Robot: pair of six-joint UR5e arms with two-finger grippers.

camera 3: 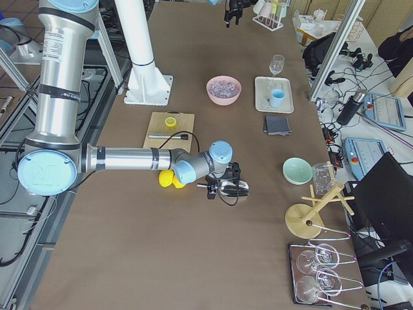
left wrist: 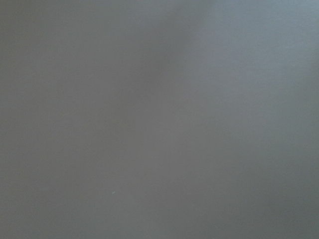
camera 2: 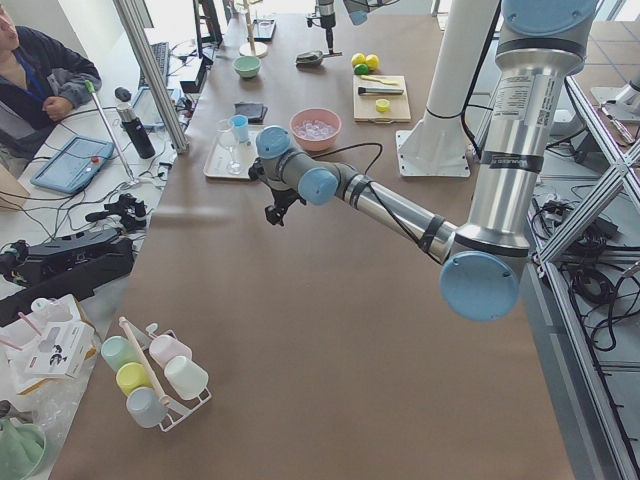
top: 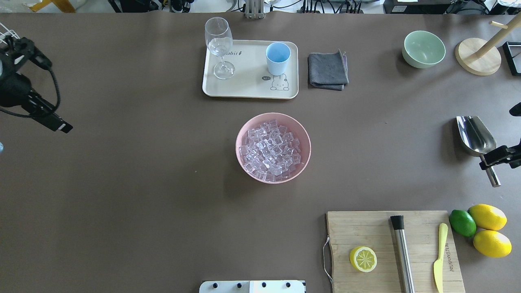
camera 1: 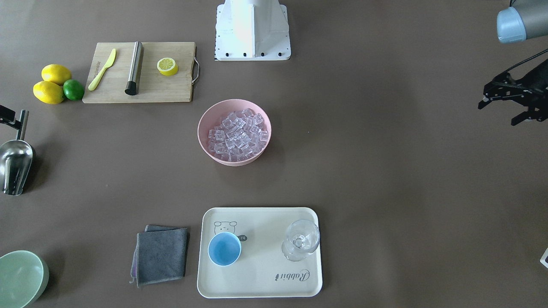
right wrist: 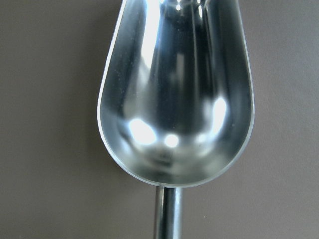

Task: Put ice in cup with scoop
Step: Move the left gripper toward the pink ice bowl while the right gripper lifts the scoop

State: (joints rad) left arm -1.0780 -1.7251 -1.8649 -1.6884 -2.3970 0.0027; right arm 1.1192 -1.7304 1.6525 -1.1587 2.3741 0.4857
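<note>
The steel scoop sits at the table's edge on my right side, its trough empty; it also shows in the overhead view and fills the right wrist view. My right gripper is open over its handle. The ice fills a pink bowl at the table's middle. The light-blue cup stands empty on a cream tray, beyond the bowl. My left gripper is open and empty, held far off at the other end of the table.
A clear stemmed glass stands on the tray beside the cup. A grey cloth lies by the tray. A pale green bowl is near the scoop's side. A cutting board holds a steel rod, knife and half lemon.
</note>
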